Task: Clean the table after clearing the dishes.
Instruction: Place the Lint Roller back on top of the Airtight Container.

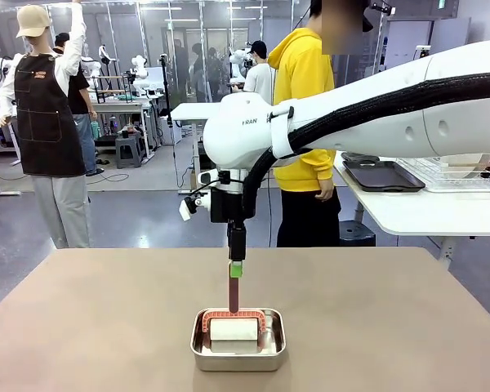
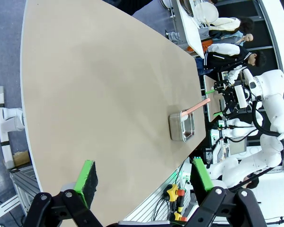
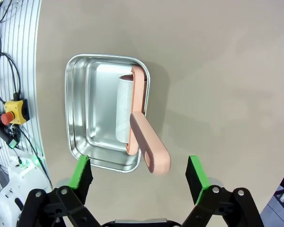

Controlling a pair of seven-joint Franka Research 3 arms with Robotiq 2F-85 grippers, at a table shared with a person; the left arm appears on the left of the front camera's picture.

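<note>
- Steel is what the small rectangular pan (image 1: 238,340) is made of; it is seen on the taupe-brown table (image 1: 106,318), close to the near edge, at about the 6 o'clock position of the tabletop in the front view.
- Inside the pan a lint roller (image 3: 132,118) is seen: its white roll lies along the pan floor, and its salmon-pink frame runs along the roll's whole length, bending in at both ends.
- From the roll the pink handle (image 3: 149,146) is seen to slant up and out over the pan's rim; in the front view it stands nearly upright, toward 12 o'clock.
- On the smaller white table at the 3 o'clock side of the front view, dark trays (image 1: 384,175) are stacked beside a wire dish rack (image 1: 465,171); what the rack holds cannot be made out.
- The right gripper (image 3: 139,177) is held directly above the pan, its jaws spread wide; the handle's free end is seen between the two green pads (image 3: 83,172) but apart from both, so nothing is grasped.
- In the right wrist view the pan is placed at about 11 o'clock from the gripper, and the handle tip at 12 o'clock.
- The left gripper (image 2: 142,182) is likewise spread apart with nothing between its pads, held above the table's edge.
- From it the pan (image 2: 182,127) is seen at about 1 o'clock, well apart, with bare tabletop between.
- A person in a yellow hoodie (image 1: 306,90) is seen beyond the far side, at 12 o'clock.
</note>
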